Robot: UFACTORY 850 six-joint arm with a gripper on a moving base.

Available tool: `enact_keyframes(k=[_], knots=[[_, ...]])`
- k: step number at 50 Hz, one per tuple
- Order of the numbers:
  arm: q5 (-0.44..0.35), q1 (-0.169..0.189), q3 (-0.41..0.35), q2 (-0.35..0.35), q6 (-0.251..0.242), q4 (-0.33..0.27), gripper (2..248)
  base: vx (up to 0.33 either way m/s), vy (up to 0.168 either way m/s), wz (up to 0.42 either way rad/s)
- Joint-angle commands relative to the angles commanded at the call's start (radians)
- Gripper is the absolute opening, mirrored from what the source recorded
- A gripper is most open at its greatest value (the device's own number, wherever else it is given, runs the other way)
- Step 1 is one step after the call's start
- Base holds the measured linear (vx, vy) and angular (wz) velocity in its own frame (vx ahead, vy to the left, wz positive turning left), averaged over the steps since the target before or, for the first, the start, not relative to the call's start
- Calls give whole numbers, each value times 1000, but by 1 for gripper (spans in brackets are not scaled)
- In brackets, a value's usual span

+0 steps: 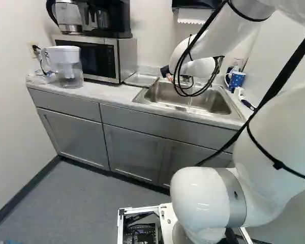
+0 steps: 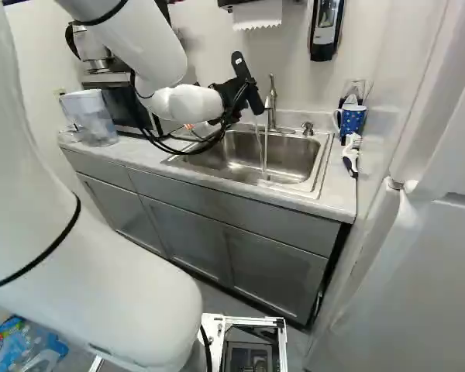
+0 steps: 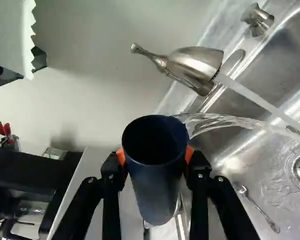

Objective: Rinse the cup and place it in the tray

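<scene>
Sink: beyond and to one side of the gripper, its open basin on that side. Gripper: fingers parted by the cup's width, closed on it from two sides. Faucet: ahead, near the rim. Cup: between the orange pads, tilted, long axis crossing the finger-to-finger line, mouth towards the wrist camera; water leaves its sink-side rim.

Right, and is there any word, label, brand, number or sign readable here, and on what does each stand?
None can be read in any view.
Microwave: any print on its front is too small.
Wall dispenser: any marking is too small.
Blue mug: pale pattern, no lettering to make out.
Dark cup: no print on the side showing.
</scene>
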State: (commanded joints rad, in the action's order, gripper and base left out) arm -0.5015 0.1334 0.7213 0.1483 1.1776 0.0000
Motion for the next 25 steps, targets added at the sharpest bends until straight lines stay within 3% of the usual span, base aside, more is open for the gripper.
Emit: enact_keyframes(k=[25], knots=[[0, 0, 0, 0, 263, 0, 125, 0, 0, 0]])
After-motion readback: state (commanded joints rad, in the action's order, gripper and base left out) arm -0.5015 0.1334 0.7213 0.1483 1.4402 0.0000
